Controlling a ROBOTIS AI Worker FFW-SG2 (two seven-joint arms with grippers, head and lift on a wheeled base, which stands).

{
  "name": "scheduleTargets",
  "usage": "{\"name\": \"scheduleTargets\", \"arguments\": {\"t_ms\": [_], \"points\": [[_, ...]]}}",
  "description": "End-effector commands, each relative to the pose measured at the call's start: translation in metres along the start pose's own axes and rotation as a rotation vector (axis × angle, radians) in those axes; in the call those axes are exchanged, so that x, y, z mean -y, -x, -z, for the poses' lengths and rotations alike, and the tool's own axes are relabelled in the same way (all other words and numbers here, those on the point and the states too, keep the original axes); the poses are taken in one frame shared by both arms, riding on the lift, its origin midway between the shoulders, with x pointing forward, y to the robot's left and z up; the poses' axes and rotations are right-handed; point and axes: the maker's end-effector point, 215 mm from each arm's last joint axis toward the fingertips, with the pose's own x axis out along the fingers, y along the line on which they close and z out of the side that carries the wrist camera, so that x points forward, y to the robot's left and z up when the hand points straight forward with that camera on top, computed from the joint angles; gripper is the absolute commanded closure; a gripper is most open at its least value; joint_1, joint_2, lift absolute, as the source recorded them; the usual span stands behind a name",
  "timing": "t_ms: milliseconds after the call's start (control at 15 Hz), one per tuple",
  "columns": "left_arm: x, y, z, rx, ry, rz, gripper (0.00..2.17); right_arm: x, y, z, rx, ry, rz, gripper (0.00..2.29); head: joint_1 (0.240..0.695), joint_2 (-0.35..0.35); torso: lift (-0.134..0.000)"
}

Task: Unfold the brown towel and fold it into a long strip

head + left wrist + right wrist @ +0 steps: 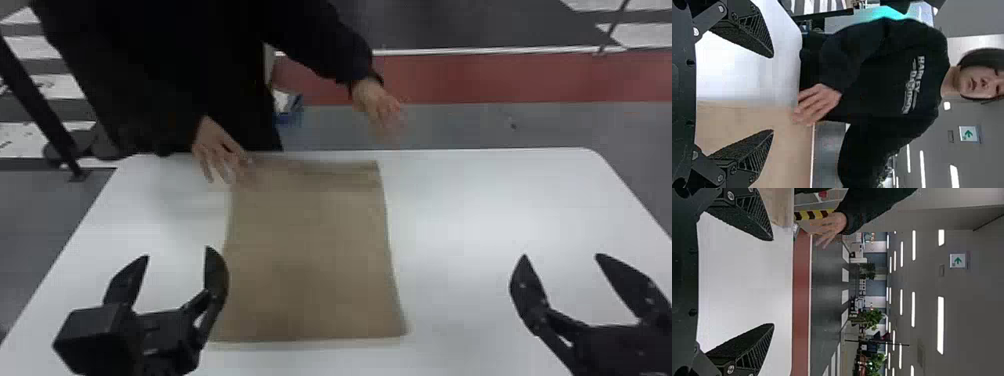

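ok so the brown towel [310,250] is already flat near the counter [500,210]'s far edge, a person's hand [217,150] by its far left corner, but folding's all left, left gripper [178,251] and right gripper [561,255] both empty, jaws spread

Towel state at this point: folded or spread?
Spread. The brown towel lies flat on the white table as one broad rectangle, not a long strip. Whether it is more than one layer thick, I cannot tell.
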Motion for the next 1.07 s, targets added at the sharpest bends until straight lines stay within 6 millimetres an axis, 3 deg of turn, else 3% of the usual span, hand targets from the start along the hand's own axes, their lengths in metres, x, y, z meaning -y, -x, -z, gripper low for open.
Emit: {"name": "scheduleTargets", "arguments": {"t_ms": [0, 1000], "points": [[0.0005, 0.0002, 0.0016, -0.003, -0.001, 0.001, 0.22, 0.0, 0.0001, 0.0003, -0.001, -0.001, 0.001, 0.1, 0.695, 0.055, -0.124], [0.0024, 0.0008, 0.007, -0.013, -0.001, 0.004, 0.22, 0.0007, 0.0003, 0.0054, -0.01, 0.0, 0.002, 0.11, 0.695, 0.051, -0.123]]}}
